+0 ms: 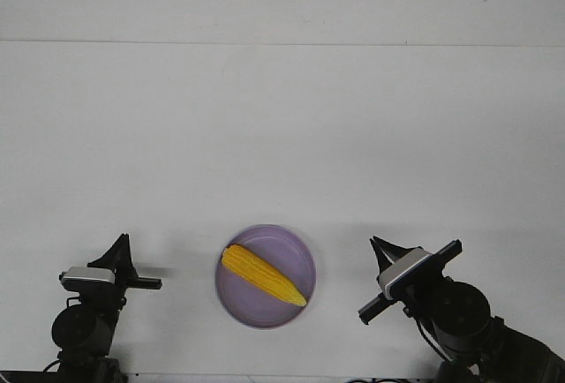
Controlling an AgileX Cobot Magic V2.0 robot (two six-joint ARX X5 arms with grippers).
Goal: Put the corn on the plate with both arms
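Corn (263, 276) lies diagonally on plate (265, 276), midway between both grippers, touching neither. Left gripper (120, 249) and right gripper (381, 251) hold nothing; jaw gap cannot be told.

A matt, smooth white finish is shown by the table (282, 136). The plate (296, 246) looks smooth and plastic-like; the corn (262, 275) appears bumpy and slightly glossy.

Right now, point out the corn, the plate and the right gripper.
corn (263, 275), front view, middle of the cob.
plate (291, 244), front view, bare rim beyond the cob.
right gripper (380, 249), front view, at its fingertips.
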